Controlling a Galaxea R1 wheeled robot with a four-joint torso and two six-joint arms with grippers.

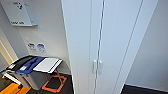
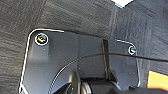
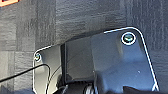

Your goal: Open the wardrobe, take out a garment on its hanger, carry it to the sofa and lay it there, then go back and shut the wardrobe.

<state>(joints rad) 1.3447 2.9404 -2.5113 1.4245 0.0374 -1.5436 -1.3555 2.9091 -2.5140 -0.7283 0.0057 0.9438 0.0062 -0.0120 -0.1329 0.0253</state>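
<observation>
Wardrobe fills the middle of the head view, close in front of the camera. Both doors shut, seam running top to bottom, thin dark line along it. Handles sit side by side at the seam, low in the view. Nothing touching them.

Progress, as a judgement: either nothing is done or everything is. Doors closed, no garment, hanger or sofa to be seen here, so the pictures alone cannot say which. If this is the start, all steps remain: open, take out the shirt, carry, lay down, return, close.

Grippers: the wrist views look down past the dark mounting plates at grey carpet; fingers not made out, so I cannot tell whether either pair is apart or together. A thin black cable crosses each plate.

Outward from the wardrobe: plain white wall to its left. Below it, bins with dark and blue lids, a white panel lying on top. Orange frame on the floor beside them.

Writing: a white wall box high up carries green marks, too blurred to read. Two small stickers lower on the wall, also unreadable. No brand legible anywhere.
</observation>
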